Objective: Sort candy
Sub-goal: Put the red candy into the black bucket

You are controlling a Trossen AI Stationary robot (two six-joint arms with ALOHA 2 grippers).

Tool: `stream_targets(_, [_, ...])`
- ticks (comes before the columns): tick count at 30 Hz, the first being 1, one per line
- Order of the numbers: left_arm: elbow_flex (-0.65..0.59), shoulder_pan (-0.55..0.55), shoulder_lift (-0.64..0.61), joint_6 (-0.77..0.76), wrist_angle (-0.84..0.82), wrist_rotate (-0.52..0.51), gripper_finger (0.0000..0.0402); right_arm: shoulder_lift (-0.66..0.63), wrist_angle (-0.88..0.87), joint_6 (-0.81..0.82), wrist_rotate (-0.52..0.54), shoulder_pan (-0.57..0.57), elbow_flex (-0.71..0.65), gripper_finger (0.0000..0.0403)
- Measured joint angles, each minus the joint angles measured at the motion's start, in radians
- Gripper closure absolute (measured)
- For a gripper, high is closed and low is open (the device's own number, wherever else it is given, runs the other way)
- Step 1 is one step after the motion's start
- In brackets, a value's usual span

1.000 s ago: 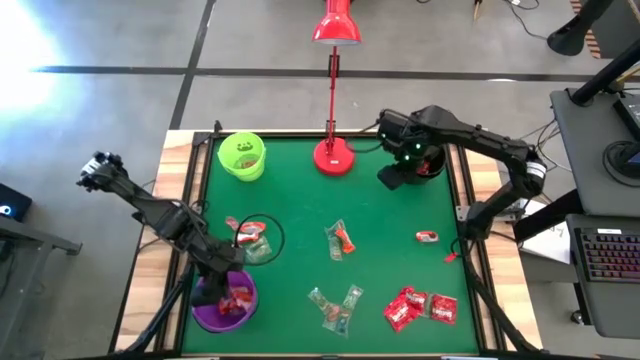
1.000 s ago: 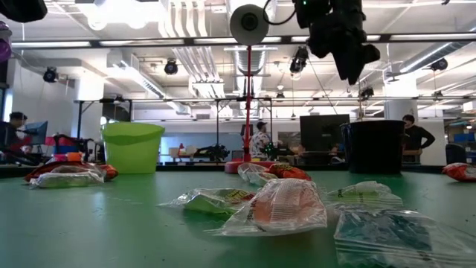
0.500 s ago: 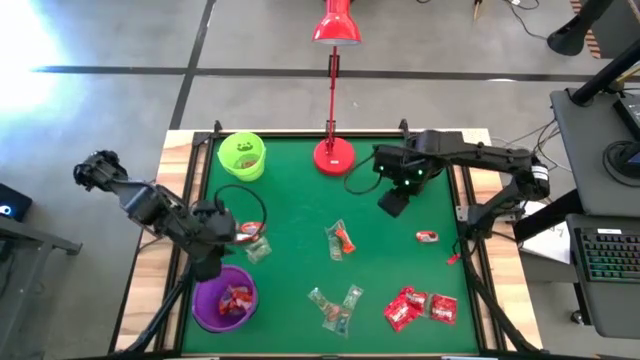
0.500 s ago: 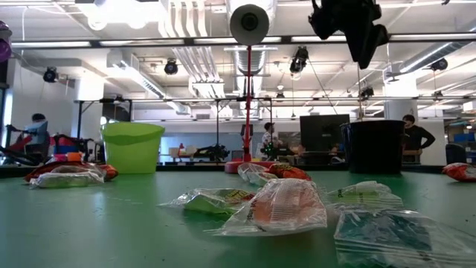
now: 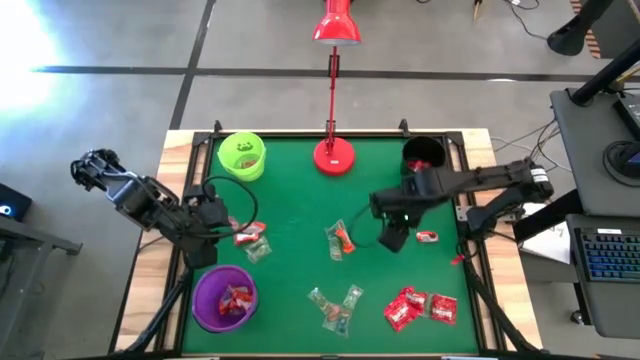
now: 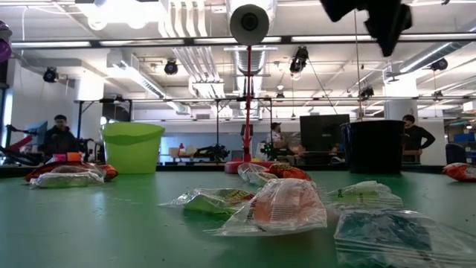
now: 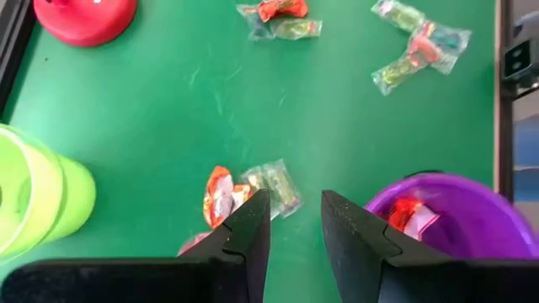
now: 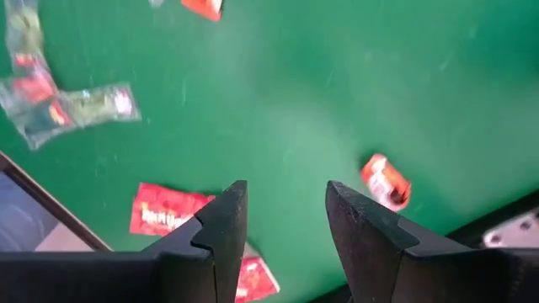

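Note:
Candy lies scattered on the green table. A red and a clear piece sit by my left gripper, which hovers open high above them; in the left wrist view they are the red sweet and the clear one ahead of the gripper. My right gripper hangs open over the middle right of the table, high in the low view. A small red-and-white sweet lies to its right. Red wrappers lie at the near right.
A purple cup with red sweets stands near left, a lime-green cup far left, a black cup far right. The red lamp's base stands at the far middle. Clear greenish candy lies at the centre and near middle.
My left gripper has drawn back from over the purple cup toward the far edge and now hangs by the candy at the left side. My right gripper has swung from over the black cup toward the near edge, out over the middle right of the table.

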Motion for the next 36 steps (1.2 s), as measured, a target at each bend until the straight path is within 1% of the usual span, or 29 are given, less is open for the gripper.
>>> stream_targets(9, [-0.015,0.000,0.000,-0.001,-0.010,-0.003,0.0311,0.000,0.003,0.263,-0.005,0.200,-0.109,0.0245])
stream_targets(14, [-0.011,0.000,0.000,-0.001,-0.009,-0.035,0.0311,-0.002,0.014,0.350,-0.036,0.284,-0.163,0.0245])
stream_targets(17, [-0.008,0.001,0.000,-0.005,-0.006,-0.056,0.0311,-0.002,0.058,0.377,-0.044,0.330,-0.203,0.0245])
stream_targets(20, [-0.008,0.001,0.000,-0.018,-0.006,-0.081,0.0311,-0.002,0.133,0.368,-0.045,0.374,-0.237,0.0245])
stream_targets(26, [-0.008,0.001,0.000,-0.076,-0.007,-0.123,0.0311,-0.002,0.250,0.277,-0.045,0.447,-0.307,0.0245])
stream_targets(30, [-0.008,0.001,0.000,-0.097,-0.007,-0.125,0.0311,-0.002,0.340,0.253,-0.045,0.480,-0.368,0.0245])
stream_targets(36, [-0.008,0.001,0.000,-0.140,-0.007,-0.119,0.0311,-0.002,0.456,0.264,-0.051,0.514,-0.459,0.0245])
